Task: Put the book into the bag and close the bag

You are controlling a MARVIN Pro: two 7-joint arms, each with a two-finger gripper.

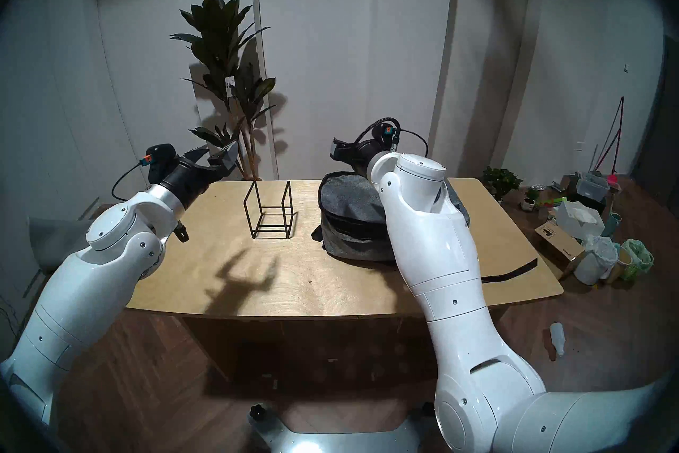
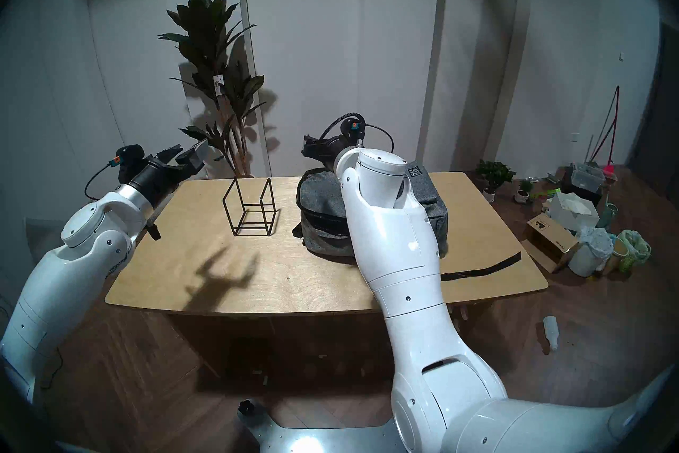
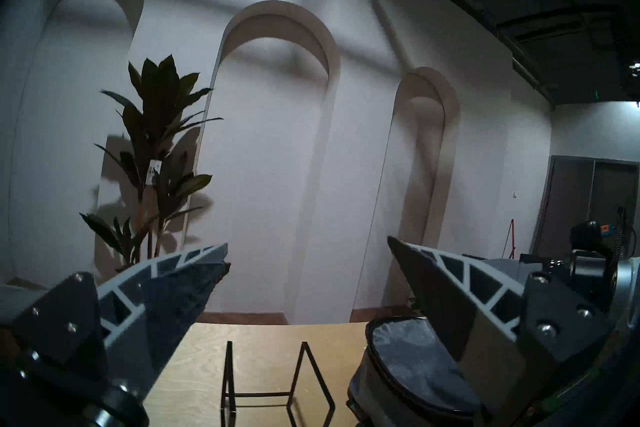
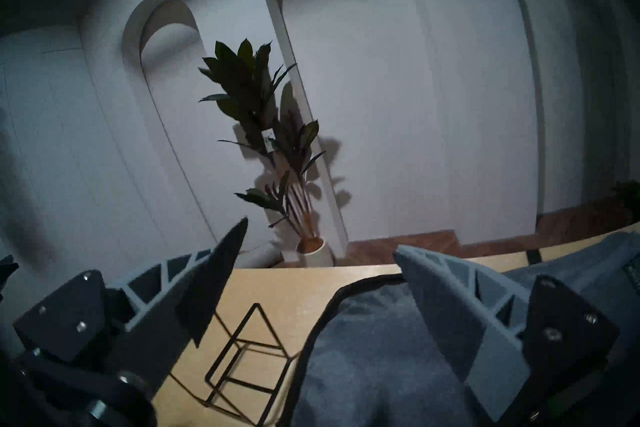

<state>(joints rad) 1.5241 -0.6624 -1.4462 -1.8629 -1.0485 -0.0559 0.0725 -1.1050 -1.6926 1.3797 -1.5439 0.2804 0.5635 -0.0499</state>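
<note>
The grey bag (image 1: 349, 209) lies on the right half of the wooden table (image 1: 257, 279), its lid flap down and black zipper trim along its front side. It also shows in the other head view (image 2: 323, 209), the left wrist view (image 3: 408, 364) and the right wrist view (image 4: 381, 346). The book is out of view. My right gripper (image 1: 336, 149) (image 4: 321, 235) hovers over the bag's far left edge, open and empty. My left gripper (image 1: 216, 156) (image 3: 308, 253) is raised over the table's far left corner, open and empty.
A black wire-frame stand (image 1: 270, 213) stands left of the bag. A black strap (image 1: 510, 272) trails on the table at the right. A tall plant (image 1: 227, 92) is behind the table. A cardboard box (image 1: 558, 239), bins and a bottle (image 1: 558, 338) sit on the floor at right.
</note>
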